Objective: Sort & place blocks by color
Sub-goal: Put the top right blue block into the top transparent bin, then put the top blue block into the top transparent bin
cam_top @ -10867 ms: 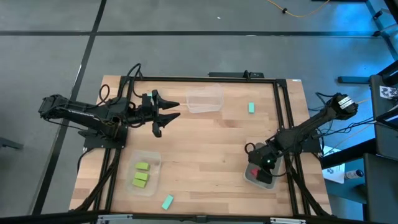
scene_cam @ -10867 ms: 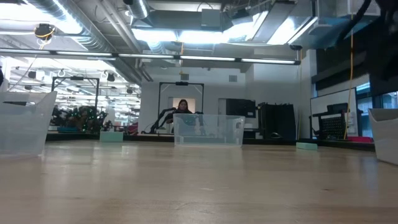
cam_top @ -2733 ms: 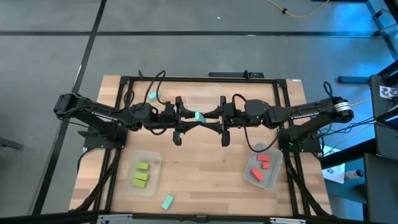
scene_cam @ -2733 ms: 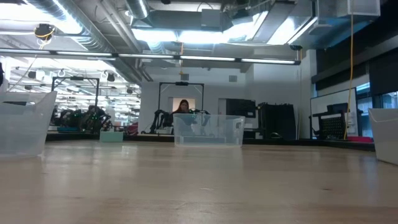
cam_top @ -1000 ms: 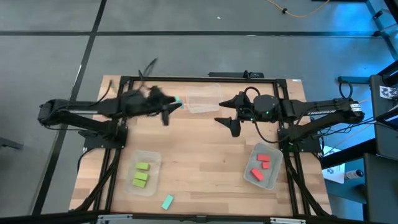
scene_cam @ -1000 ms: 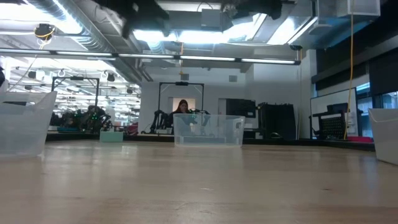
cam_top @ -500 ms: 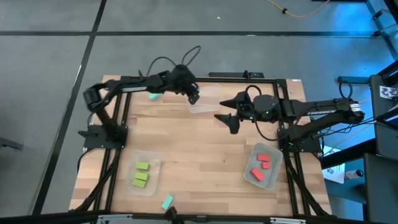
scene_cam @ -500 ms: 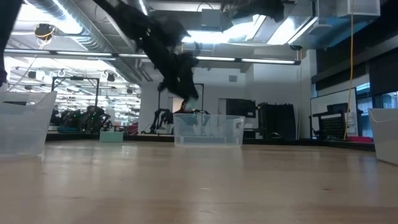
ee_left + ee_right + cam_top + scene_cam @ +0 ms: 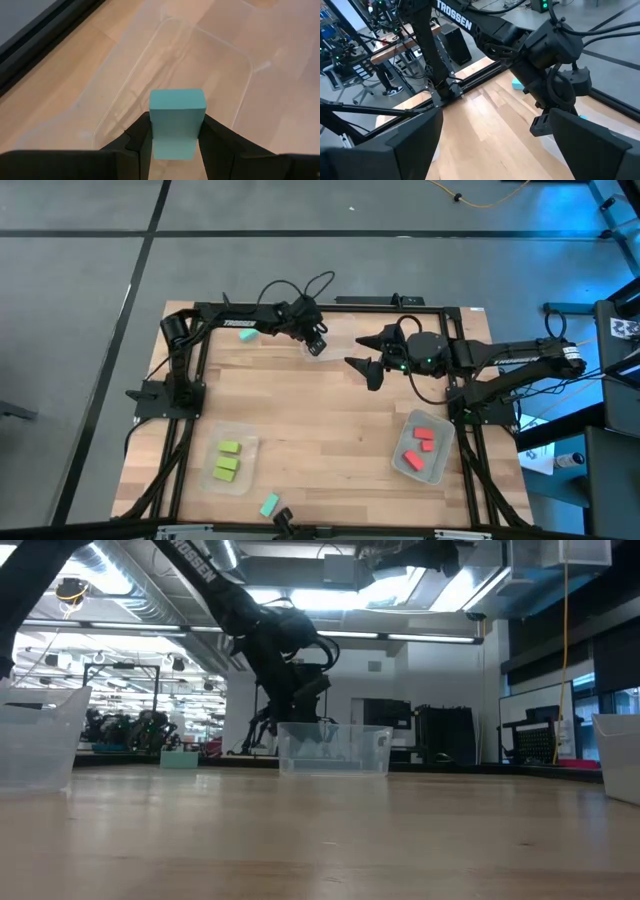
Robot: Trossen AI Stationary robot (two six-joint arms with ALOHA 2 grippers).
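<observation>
Teal block point(image 9: 177, 122), a small smooth rectangular piece with crisp edges, sits pinched between the left gripper's point(image 9: 176, 137) dark fingers, held above the clear tub point(image 9: 235, 65) at the far middle of the table point(image 9: 330, 410). Another teal block point(image 9: 247, 333) lies far left, a third point(image 9: 268, 504) at the near edge. Three lime green blocks point(image 9: 227, 461) fill the near-left tub point(image 9: 247, 442); red-pink blocks point(image 9: 418, 444) fill the near-right tub point(image 9: 440, 460). The right gripper point(image 9: 363, 364) hovers just right of the clear tub, fingers spread.

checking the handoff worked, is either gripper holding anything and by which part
The left gripper grips a teal block by its lower side faces; the right gripper is open, empty.
</observation>
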